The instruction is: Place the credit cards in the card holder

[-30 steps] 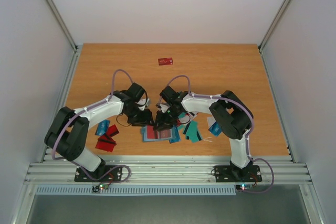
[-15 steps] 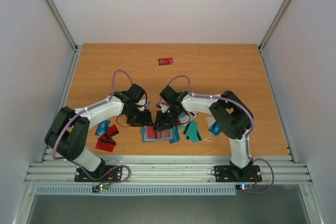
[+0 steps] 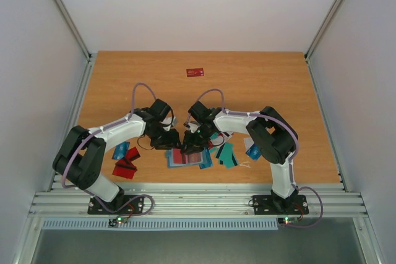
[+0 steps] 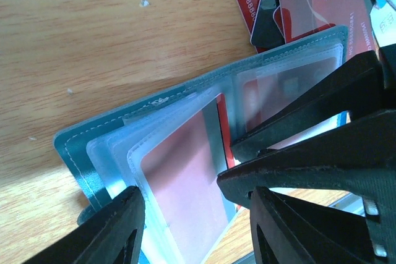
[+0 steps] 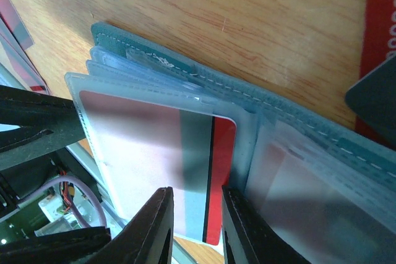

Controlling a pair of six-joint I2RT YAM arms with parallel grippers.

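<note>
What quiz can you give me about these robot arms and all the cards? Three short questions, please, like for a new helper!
1. True or false: one red card lies alone at the far side of the table, away from the other cards.
2. What colour is the cover of the card holder? A) teal B) yellow C) black
3. Fill in: the sleeved card between the fingers of the right gripper is red with a ___ stripe.
Key: 1 true; 2 A; 3 black.
</note>
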